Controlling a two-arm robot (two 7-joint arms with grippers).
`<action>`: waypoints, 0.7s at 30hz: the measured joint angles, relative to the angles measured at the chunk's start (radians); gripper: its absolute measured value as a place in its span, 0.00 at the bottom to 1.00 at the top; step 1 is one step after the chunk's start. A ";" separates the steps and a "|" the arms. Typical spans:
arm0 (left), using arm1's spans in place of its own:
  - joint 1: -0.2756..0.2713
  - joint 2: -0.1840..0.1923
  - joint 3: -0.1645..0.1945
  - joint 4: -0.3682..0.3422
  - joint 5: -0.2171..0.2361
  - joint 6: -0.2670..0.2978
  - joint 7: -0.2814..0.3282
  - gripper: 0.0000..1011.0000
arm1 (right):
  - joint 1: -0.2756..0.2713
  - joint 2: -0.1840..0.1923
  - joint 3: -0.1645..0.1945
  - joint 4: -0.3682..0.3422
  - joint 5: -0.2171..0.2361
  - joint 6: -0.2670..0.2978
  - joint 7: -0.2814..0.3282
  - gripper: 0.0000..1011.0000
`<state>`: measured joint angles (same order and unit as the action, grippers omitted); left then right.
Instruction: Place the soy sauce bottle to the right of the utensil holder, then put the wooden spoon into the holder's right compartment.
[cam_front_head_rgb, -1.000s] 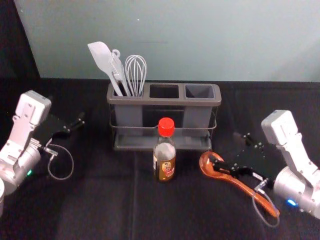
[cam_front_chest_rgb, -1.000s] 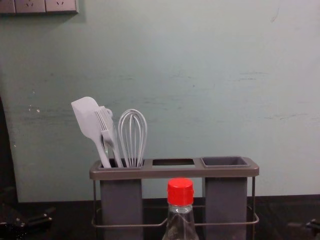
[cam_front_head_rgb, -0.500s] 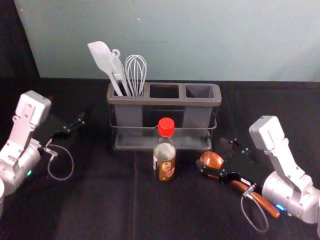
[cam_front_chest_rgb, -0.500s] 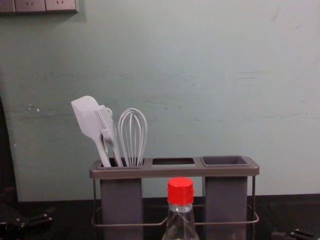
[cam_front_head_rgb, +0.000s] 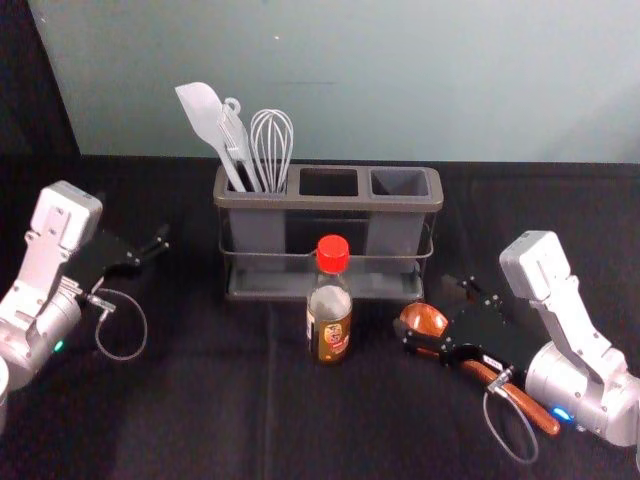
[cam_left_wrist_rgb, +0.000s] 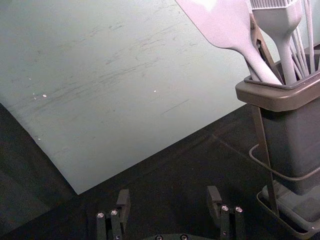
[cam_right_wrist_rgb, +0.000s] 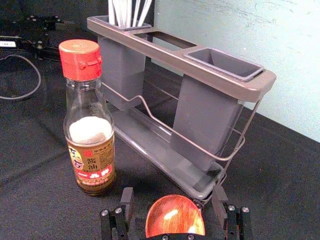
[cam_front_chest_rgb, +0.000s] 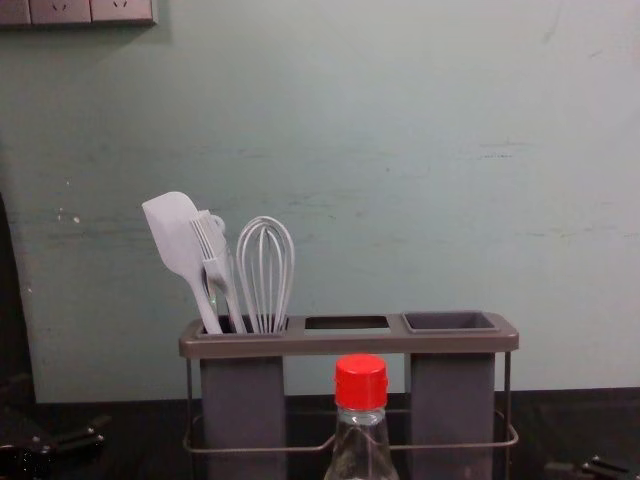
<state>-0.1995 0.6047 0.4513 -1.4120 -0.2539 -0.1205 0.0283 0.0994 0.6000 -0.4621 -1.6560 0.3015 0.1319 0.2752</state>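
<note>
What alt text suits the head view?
A robot's open black right end effector is at the bowl of a brown wooden spoon. A red-capped glass soy sauce bottle stands before a grey rectangular holder of white utensils; the left end effector hangs at left.

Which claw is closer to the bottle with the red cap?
Right. The right claw is just right of the bottle, at the wooden spoon; the left claw is farther off, left of the utensil holder.

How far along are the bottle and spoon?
Done: nothing yet; red-capped glass soy sauce bottle stands before the gray three-slot utensil holder. In hand: nothing gripped; open right gripper is at the reddish-brown wooden spoon. Remaining: both placements; right compartment empty.
</note>
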 joint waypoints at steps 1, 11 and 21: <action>0.000 0.000 0.000 0.000 0.000 0.000 0.000 0.99 | 0.000 0.000 0.000 0.000 0.000 0.000 0.000 0.99; 0.000 0.000 0.000 0.000 0.000 0.000 0.000 0.99 | -0.002 0.018 0.001 -0.057 -0.012 0.122 0.024 0.99; 0.000 0.000 0.000 0.000 0.000 0.000 0.000 0.99 | 0.036 0.048 -0.008 -0.169 -0.035 0.412 0.055 0.99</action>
<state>-0.1996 0.6047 0.4514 -1.4120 -0.2539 -0.1206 0.0283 0.1357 0.6478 -0.4705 -1.8255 0.2668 0.5443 0.3298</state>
